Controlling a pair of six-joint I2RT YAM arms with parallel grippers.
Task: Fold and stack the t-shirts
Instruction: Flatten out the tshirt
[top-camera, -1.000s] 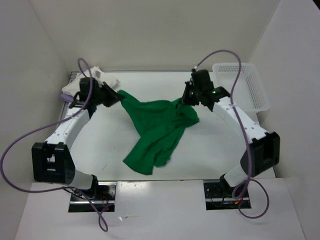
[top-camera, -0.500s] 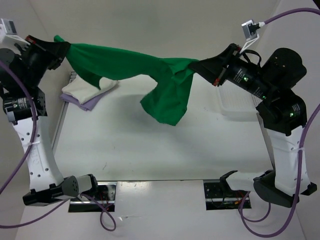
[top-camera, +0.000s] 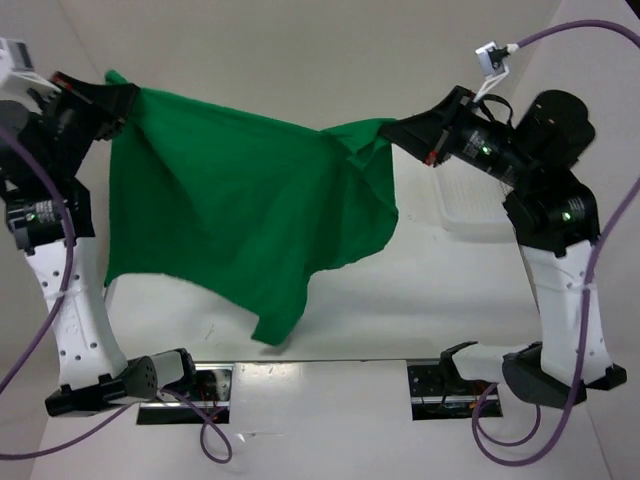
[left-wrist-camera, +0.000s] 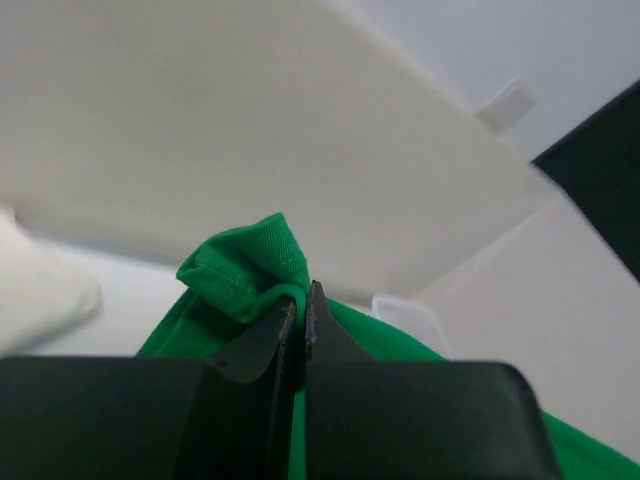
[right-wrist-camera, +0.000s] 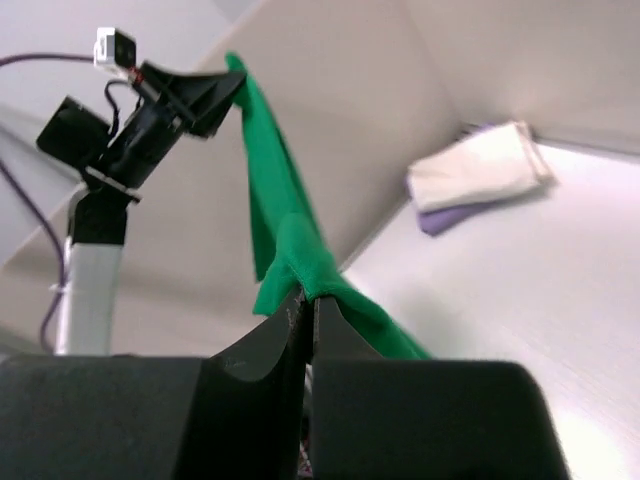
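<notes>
**Green shirt hung wide between my two pincers**

I held the green t-shirt (top-camera: 230, 200) by two points along its top edge. I judged that this let it hang open and smooth itself out before being laid down for folding. My left pincer (top-camera: 112, 92) was closed tight on a bunched corner, with a small tuft of cloth poking out past the tips. My right pincer (top-camera: 397, 128) was clamped just as tight on a fold at the opposite end. Between the two the edge sagged a little, and below them the cloth draped like a curtain, its lowest corner hanging toward the surface (top-camera: 430, 300). Both arms stood raised high and spread wide, wrists turned in toward each other. Well below and beyond my left pincer, the white t-shirt (right-wrist-camera: 480, 165) lay folded on the lavender t-shirt (right-wrist-camera: 445, 217), the stack this one was meant to join.
</notes>
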